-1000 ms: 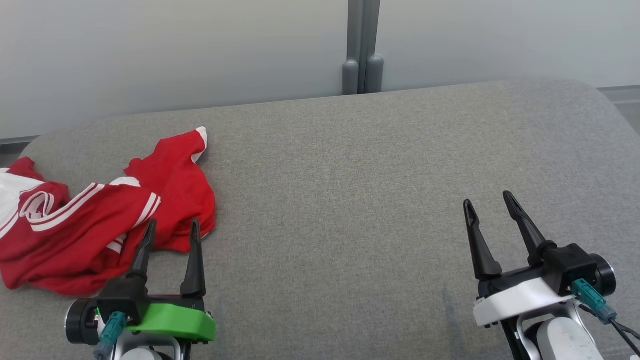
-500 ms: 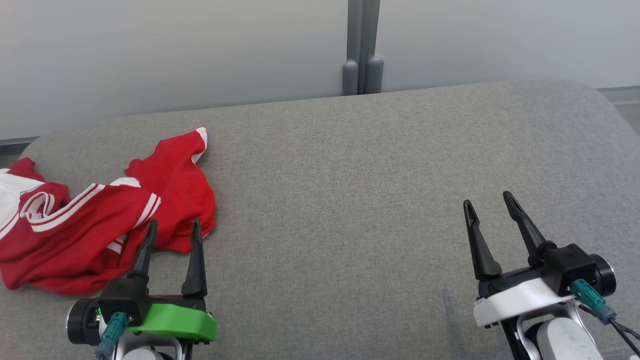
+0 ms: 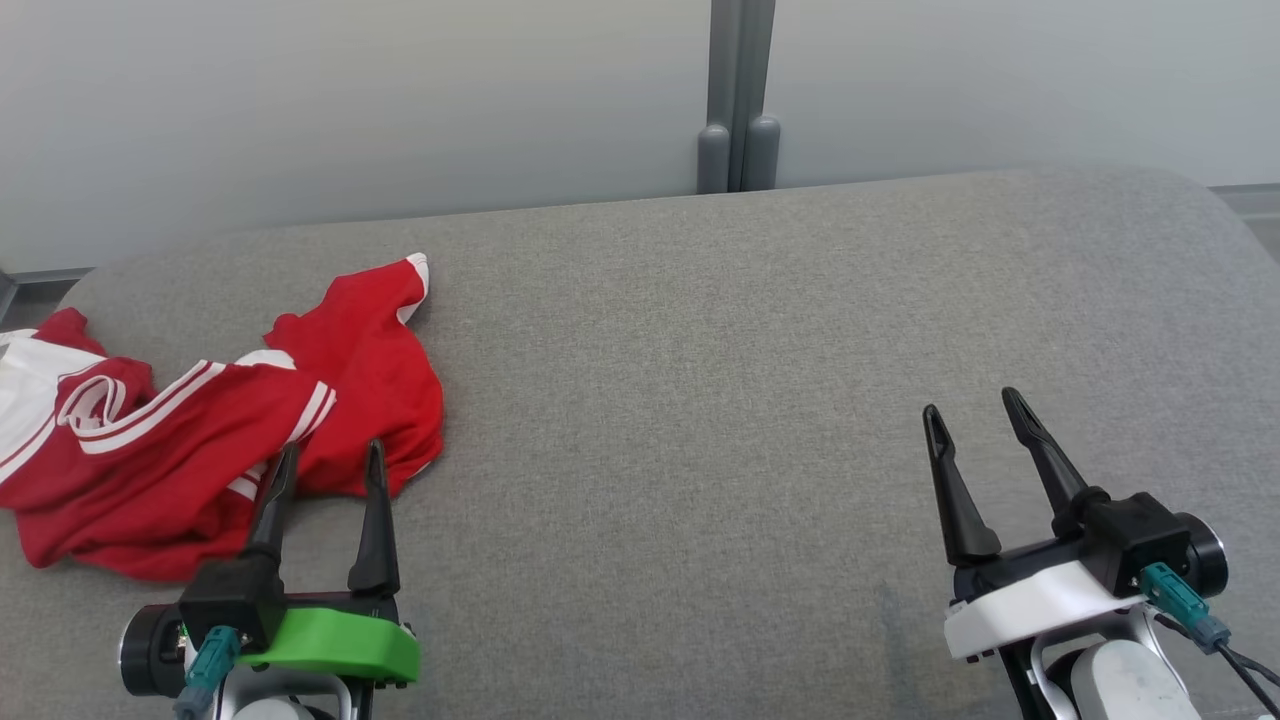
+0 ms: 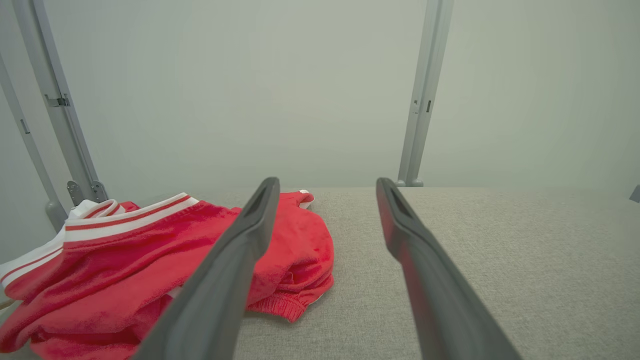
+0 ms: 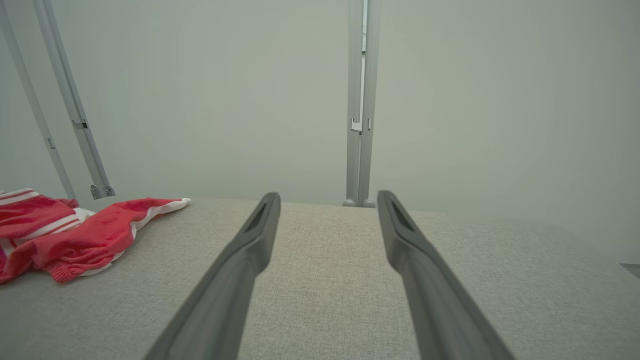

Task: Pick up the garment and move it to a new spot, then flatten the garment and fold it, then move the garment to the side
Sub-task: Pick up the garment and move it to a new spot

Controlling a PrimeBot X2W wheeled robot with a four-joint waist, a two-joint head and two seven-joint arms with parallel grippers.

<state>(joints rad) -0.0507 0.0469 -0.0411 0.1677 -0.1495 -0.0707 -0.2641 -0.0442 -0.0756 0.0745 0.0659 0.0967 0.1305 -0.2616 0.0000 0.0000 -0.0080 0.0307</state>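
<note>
A red garment [image 3: 200, 440] with white stripes lies crumpled at the left end of the grey padded surface [image 3: 700, 400]. The garment [image 4: 150, 260] fills the lower left of the left wrist view, and the garment [image 5: 65, 235] lies at the far left of the right wrist view. My left gripper [image 3: 332, 462] is open, its fingertips over the garment's near right edge, nothing between them. My right gripper [image 3: 973, 408] stands open at the lower right, far from the cloth, over bare surface.
A pale wall with a grey vertical post [image 3: 738, 95] rises behind the surface. The surface's rounded far corners show at left and right. Bare grey surface spreads across the middle and right.
The whole head view has shifted slightly, so the camera has moved. The left gripper sits a little lower and further left in the picture. The garment lies as before.
</note>
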